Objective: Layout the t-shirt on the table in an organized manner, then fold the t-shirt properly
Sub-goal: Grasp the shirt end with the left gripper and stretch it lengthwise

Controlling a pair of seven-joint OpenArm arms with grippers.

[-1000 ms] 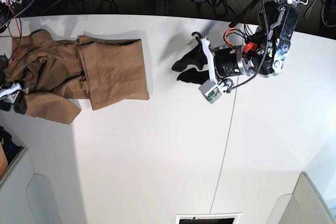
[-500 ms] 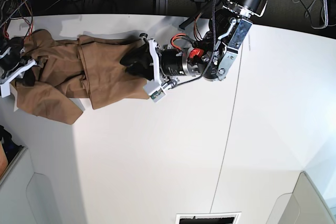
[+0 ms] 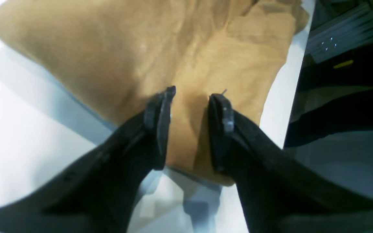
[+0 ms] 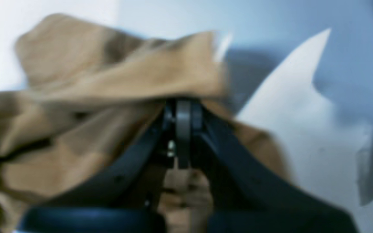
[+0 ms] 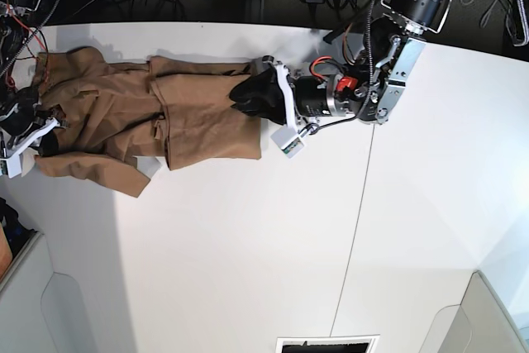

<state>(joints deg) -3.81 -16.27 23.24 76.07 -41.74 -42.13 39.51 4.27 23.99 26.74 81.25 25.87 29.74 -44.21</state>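
Cloth fills the far left part of the white surface: the t-shirt lies partly folded near the far edge, with wide bare room toward the near side and the other end. The left gripper stands open over the folded part's end, its jaws apart. The right gripper is clamped on bunched fabric at the shirt's far end. Since a second ago, the left arm has swung in over the shirt, and the shirt has shifted along the surface.

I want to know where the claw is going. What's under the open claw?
Under the left gripper, its jaws apart, lies the folded t-shirt. Below the cloth is the white table. Whether the fingertips touch the cloth can't be told.
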